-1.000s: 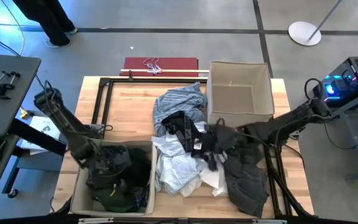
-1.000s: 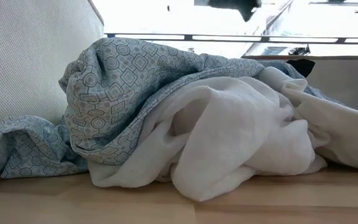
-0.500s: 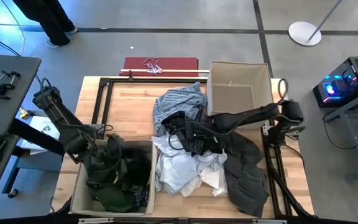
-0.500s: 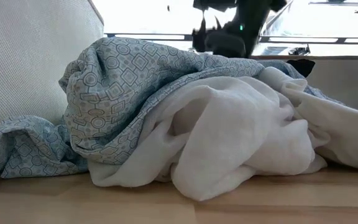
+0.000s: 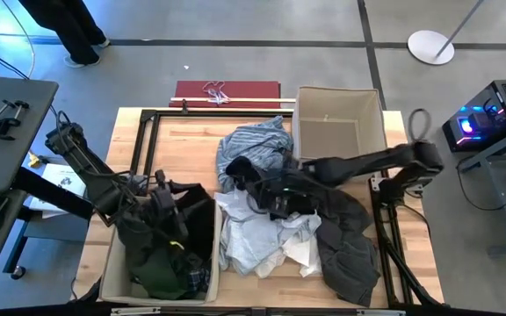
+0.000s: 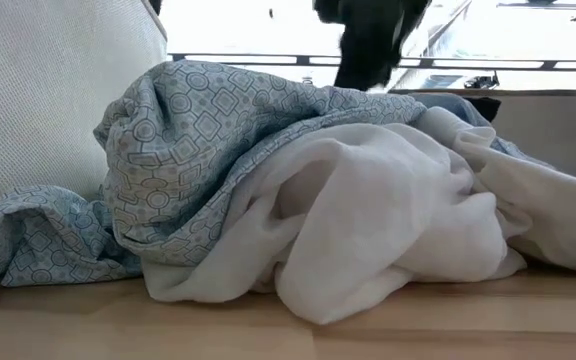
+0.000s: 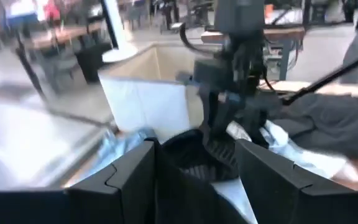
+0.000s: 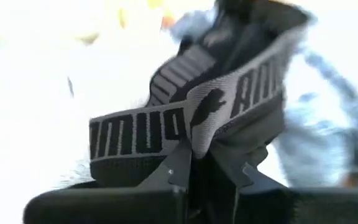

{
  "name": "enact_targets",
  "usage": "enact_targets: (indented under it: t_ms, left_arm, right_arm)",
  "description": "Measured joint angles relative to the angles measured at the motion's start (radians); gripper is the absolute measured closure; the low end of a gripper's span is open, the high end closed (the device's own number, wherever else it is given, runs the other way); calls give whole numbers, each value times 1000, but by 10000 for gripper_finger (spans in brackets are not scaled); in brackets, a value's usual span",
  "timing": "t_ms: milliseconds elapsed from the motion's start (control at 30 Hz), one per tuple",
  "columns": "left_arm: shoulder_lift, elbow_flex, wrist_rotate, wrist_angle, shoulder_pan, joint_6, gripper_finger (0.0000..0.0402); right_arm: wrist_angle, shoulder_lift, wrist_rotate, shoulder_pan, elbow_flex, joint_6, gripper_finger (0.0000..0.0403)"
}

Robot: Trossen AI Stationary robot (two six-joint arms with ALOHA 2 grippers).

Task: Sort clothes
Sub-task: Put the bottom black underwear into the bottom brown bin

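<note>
Right hand (image 5: 262,191) clamped shut; left hand (image 5: 161,189) spread.

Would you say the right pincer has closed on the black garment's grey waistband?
Yes, the right pincer pinches the grey waistband of the black garment between its shut fingers.

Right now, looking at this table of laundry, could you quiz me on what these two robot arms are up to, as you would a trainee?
1. True or false: the right gripper is pinching a black garment's lettered waistband.
2. Which box is empty: (a) the box at the table's far side, or (b) the near box by the left arm?
3. Fill in: the left gripper hangs over a box of ____ clothes.

Key: 1 true; 2 a; 3 dark.
</note>
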Motion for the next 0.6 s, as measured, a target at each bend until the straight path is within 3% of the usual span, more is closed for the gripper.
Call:
enact_targets:
  t_ms: [100,233,300,433,533,600]
  left_arm:
    - [2,0,58,34,-1,132,188]
    - [2,0,339,-23,-10,21,188]
    - [2,0,504,-100,-17,-134,188]
    - [16,1,825,-371,-50,-642,188]
    - [42,1,968,-637,-90,-964,188]
    - [66,0,1078,-809,-103,-1096,188]
  right_arm:
    - [1,-112,81,39,0,-14,383]
    - [4,-232,176,111,1,-24,398]
    - [2,-269,223,149,1,-27,396]
    - [4,-307,292,211,1,-41,393]
    - [2,-308,305,238,0,-55,396]
    - [5,-303,307,248,0,-55,398]
